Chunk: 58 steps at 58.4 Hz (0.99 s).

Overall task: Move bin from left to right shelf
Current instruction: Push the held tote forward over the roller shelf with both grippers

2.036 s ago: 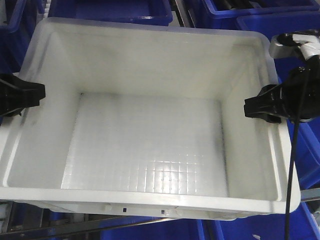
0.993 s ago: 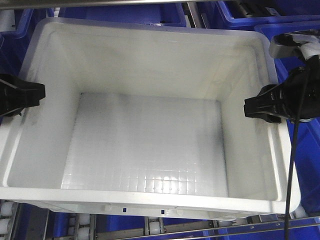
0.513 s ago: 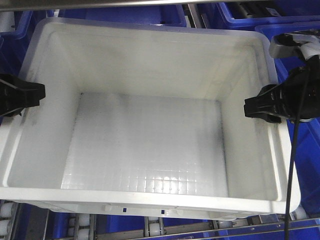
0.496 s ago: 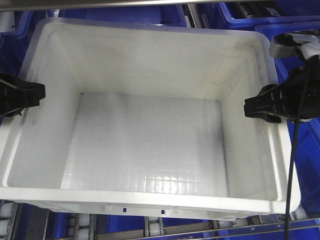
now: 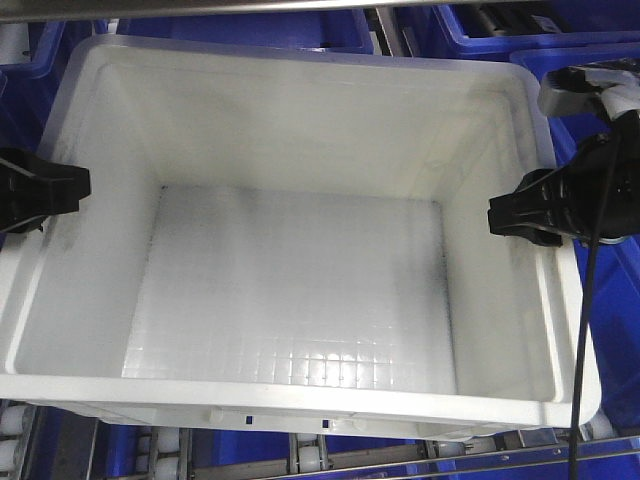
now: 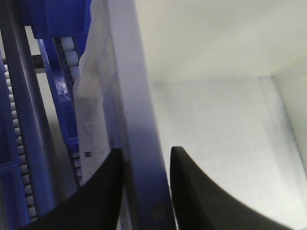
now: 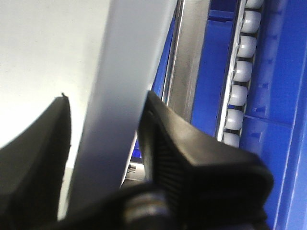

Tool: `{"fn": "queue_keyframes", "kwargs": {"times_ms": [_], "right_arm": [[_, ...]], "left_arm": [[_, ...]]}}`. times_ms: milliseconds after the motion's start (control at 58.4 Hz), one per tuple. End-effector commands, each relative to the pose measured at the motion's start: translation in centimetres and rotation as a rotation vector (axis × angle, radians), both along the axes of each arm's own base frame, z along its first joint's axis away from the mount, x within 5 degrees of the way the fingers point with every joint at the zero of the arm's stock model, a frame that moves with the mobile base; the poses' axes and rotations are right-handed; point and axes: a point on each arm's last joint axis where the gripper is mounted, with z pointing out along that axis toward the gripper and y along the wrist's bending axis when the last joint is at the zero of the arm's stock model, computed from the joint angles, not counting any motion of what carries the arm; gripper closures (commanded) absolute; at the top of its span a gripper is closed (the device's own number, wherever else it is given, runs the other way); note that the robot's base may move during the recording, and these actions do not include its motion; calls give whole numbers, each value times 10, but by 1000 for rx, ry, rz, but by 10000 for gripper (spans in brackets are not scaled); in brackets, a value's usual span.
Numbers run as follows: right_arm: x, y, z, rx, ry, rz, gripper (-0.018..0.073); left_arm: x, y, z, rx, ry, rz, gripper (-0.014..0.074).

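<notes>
Though jaws narrow, left gripper [image 6: 145, 155] and right gripper [image 7: 106, 103] tight astride bin [image 5: 300, 130] rim

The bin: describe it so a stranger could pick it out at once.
Among blue crates and above roller tracks, the bin fills the front view. It alone is white: large, rectangular, empty, grid-floored, with the left gripper and right gripper clamped on its side rims.

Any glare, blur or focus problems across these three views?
Front view: soft glare on the floor of the bin near the front wall, otherwise hazy but readable. Left wrist view: the left gripper shows as dark, blurred silhouettes. Right wrist view: the right gripper and rim are soft, the rollers sharper.
</notes>
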Motion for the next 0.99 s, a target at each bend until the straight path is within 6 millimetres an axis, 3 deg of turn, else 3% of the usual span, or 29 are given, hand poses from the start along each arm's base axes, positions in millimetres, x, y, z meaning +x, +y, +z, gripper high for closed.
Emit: {"fn": "queue_keyframes", "kwargs": {"times_ms": [0, 975], "right_arm": [[-3, 7, 33, 126, -171, 2, 564], [2, 6, 37, 144, -235, -26, 564]], "left_arm": [[-4, -4, 27, -118, -132, 12, 603], [-6, -6, 23, -110, -79, -15, 603]]}}
